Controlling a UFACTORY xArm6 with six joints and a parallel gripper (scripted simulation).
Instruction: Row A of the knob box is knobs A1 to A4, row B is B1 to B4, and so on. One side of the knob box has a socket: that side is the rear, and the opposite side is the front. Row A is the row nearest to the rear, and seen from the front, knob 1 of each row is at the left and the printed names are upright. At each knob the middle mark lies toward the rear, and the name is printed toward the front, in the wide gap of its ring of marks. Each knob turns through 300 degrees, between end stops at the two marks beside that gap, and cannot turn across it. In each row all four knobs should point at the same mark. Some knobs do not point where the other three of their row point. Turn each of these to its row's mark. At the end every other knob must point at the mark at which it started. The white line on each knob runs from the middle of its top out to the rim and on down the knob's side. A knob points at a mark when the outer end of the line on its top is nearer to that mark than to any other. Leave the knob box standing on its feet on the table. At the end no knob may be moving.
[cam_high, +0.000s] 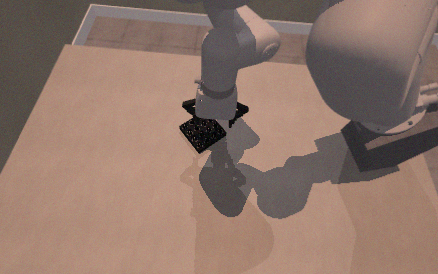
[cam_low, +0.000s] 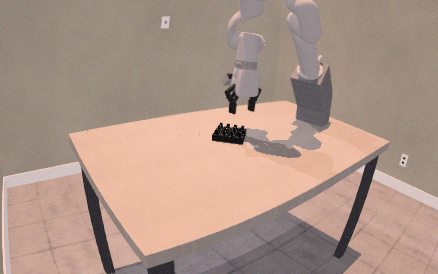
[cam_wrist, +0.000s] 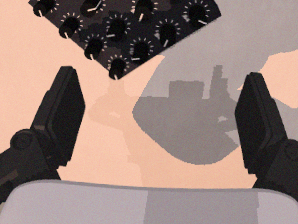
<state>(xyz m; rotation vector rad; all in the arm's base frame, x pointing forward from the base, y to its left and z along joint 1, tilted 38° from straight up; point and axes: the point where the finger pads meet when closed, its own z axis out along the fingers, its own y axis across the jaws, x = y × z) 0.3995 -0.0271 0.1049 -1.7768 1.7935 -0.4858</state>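
The black knob box (cam_high: 202, 137) (cam_low: 227, 140) (cam_wrist: 95, 31) stands on the table, turned cornerwise at the top of the wrist view, its far part cut off. The knob at its nearest corner (cam_wrist: 117, 66) has its white line toward the bottom of the picture. Along the lower left edge, the lines of the visible knobs point much the same way. Along the lower right edge they differ; the rightmost knob (cam_wrist: 196, 13) points to the lower right. Printed names and the socket cannot be made out. My gripper (cam_high: 213, 124) (cam_low: 242, 110) (cam_wrist: 160, 88) is open and empty, above the box's level.
The wooden table (cam_high: 100, 200) (cam_low: 165, 185) extends around the box. The arm's base stands on a grey pedestal (cam_low: 312, 97) at the table's far right in the exterior view. Shadows of the arm lie beside the box.
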